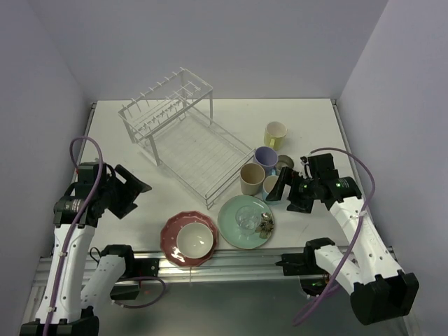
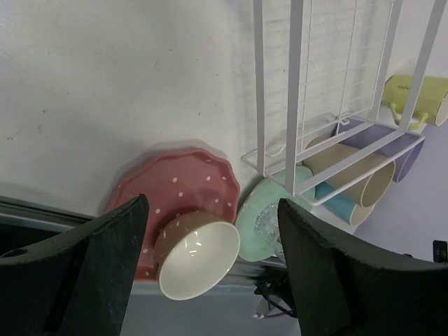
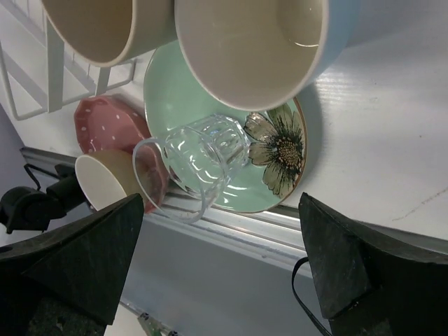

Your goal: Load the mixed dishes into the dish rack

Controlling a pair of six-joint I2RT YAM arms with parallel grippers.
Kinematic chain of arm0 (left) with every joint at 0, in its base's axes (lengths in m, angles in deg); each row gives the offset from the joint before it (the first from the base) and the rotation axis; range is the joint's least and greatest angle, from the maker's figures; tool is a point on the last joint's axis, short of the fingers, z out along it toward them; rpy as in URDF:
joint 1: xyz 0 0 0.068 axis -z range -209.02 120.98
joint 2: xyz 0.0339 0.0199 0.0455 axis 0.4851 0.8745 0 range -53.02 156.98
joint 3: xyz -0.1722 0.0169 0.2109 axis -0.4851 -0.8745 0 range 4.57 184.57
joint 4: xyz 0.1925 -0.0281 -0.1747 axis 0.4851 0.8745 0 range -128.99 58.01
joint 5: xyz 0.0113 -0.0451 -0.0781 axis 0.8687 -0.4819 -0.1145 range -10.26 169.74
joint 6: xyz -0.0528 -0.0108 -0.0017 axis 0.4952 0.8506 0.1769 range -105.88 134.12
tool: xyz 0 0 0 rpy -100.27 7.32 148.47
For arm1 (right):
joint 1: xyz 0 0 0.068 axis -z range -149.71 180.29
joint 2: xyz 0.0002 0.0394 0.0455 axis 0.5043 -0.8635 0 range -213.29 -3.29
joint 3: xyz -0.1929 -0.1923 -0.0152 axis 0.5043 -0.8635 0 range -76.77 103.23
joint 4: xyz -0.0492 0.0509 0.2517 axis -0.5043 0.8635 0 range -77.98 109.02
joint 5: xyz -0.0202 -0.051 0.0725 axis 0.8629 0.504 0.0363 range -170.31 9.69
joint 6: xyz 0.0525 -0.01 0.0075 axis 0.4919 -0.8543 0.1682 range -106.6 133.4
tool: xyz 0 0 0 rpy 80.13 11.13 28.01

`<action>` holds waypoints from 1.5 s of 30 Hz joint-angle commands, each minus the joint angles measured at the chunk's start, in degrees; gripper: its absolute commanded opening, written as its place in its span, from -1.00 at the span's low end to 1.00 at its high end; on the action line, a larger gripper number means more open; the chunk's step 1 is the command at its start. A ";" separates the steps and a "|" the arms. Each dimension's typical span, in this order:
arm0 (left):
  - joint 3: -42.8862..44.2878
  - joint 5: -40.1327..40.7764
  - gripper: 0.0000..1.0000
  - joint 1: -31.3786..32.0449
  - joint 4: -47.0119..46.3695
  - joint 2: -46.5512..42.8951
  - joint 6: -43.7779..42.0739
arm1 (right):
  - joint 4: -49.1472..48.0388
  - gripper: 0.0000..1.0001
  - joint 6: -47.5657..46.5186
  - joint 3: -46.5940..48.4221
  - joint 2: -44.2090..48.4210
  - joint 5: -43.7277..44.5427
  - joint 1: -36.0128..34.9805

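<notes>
In front of the rack (image 1: 196, 150) we see bowl (image 1: 195, 240) on red plate (image 1: 170, 233), glass (image 1: 246, 219) standing on green plate (image 1: 233, 210), front-left of the rack our left gripper (image 2: 213, 200), wide open, empty, right of the rack our right gripper (image 3: 221, 196), open, empty, blue cup (image 3: 252, 49), beige cup (image 1: 252, 178), lavender cup (image 1: 265, 157), yellow cup (image 1: 275, 133)

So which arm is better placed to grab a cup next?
Right. The right gripper, open, sits beside the light-blue cup; the left gripper, also open, is across the dish rack from it.
</notes>
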 commanded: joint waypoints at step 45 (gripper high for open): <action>-12.36 12.66 0.01 50.87 -8.71 17.86 22.31 | -5.65 1.00 -0.56 13.55 -8.10 -5.81 -4.23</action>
